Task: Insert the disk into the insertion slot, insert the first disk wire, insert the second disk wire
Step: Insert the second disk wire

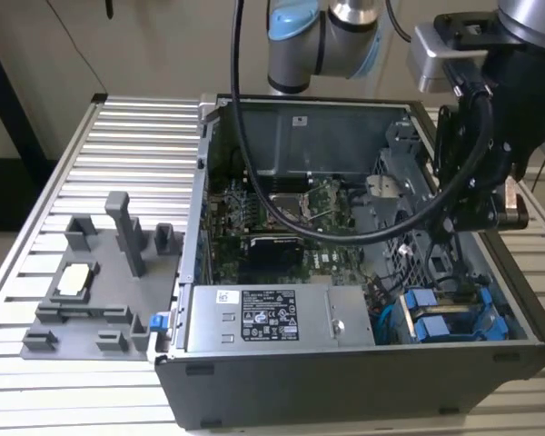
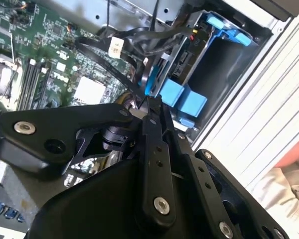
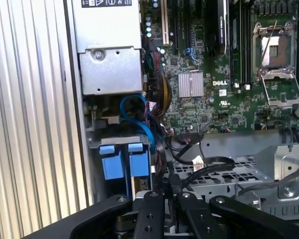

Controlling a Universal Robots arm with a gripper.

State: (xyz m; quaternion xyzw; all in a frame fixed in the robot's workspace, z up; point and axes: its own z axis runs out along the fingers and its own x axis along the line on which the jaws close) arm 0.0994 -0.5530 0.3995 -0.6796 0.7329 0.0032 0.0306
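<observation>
Blue plastic is marking my target: 2 carrier tabs [image 2: 182, 97] are sitting side by side at the mouth of the insertion slot [image 2: 222, 27]. That puts them in the corner of the computer case [image 1: 200, 272] toward the exterior view's right, just beside the power supply [image 1: 282, 318]. I am reading the disk [image 2: 188, 56] as already seated in that grey cage, with its long axis running from the tabs back into the bay. I am not managing to tell which of the 2 tabs belongs to it.

I am watching the end effector [image 2: 153, 105] in both wrist views. Its fingers are standing narrow, almost pressed together, and a black disk wire [image 3: 172, 186] is running out from between them. I am judging that they are pinching this wire rather than merely brushing it.

The relation that matters is this: the tabs and the disk's near end are lying just beyond the fingertips, near but apart, roughly along the line the fingers are pointing. There is only 1 arm [image 1: 518, 82], so nearness is not in question.

In the exterior view the arm is reaching down into the open case from the upper right. Its wrist is hanging above the blue tabs, and its own black cable is looping across the motherboard [image 1: 291, 213]. The case is resting on the ribbed metal tabletop [image 1: 118, 154], and a person's pale sleeve [image 2: 291, 191] is showing past the tabletop's edge in the second wrist view.
</observation>
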